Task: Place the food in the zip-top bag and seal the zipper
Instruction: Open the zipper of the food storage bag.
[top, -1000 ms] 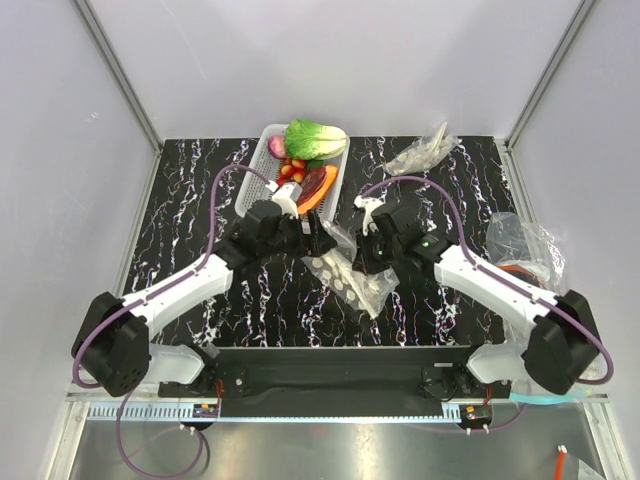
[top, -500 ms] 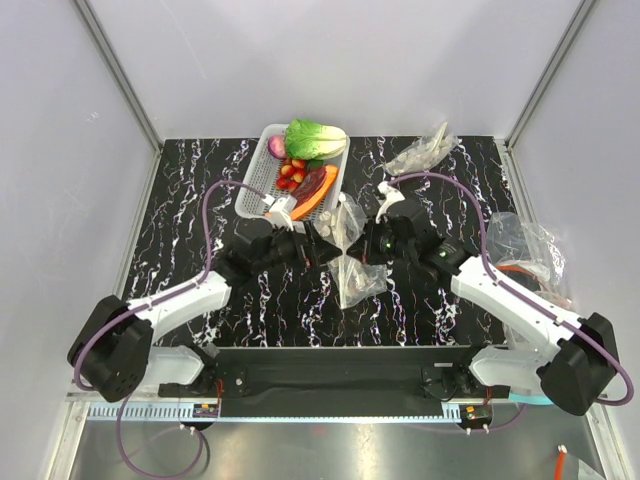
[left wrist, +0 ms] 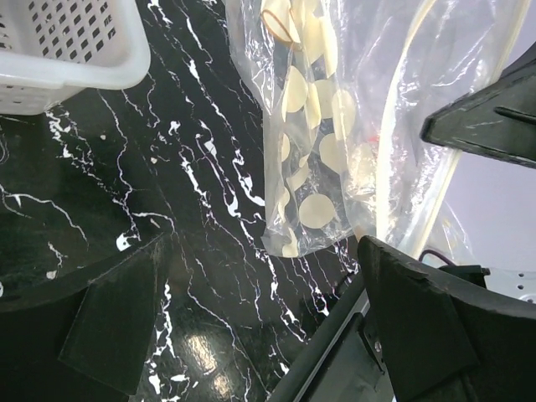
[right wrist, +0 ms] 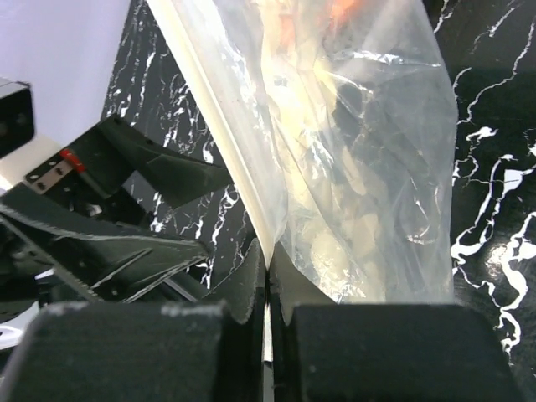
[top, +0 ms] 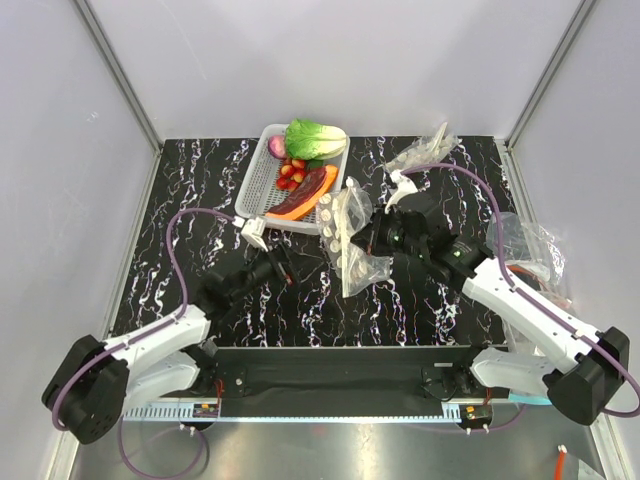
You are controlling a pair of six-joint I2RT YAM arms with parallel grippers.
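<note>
Right gripper [right wrist: 268, 280] clamped on the zipper [right wrist: 219, 126] edge of the clear dotted zip-top bag [top: 352, 248]; the bag is held up crumpled over the black marbled table [top: 180, 200], just right of the white lattice basket [top: 258, 190]. Left gripper [top: 283, 264] spread wide, grasping nothing, well above the table to the left of the bag. Food lies in the basket: lettuce head [top: 315, 138], pink-purple bulb [top: 277, 146], red berries [top: 290, 172], long dark-red and orange pieces [top: 310, 190].

**Robot test cell in a lab**

Plain pale-grey wall panels [top: 330, 60] in silver aluminium framing struts [top: 115, 70] box in a black white-veined marble-pattern tabletop [top: 200, 190]; two white-and-black robot arms [top: 150, 340] are bolted to a black base rail [top: 340, 362] at its near edge.
</note>
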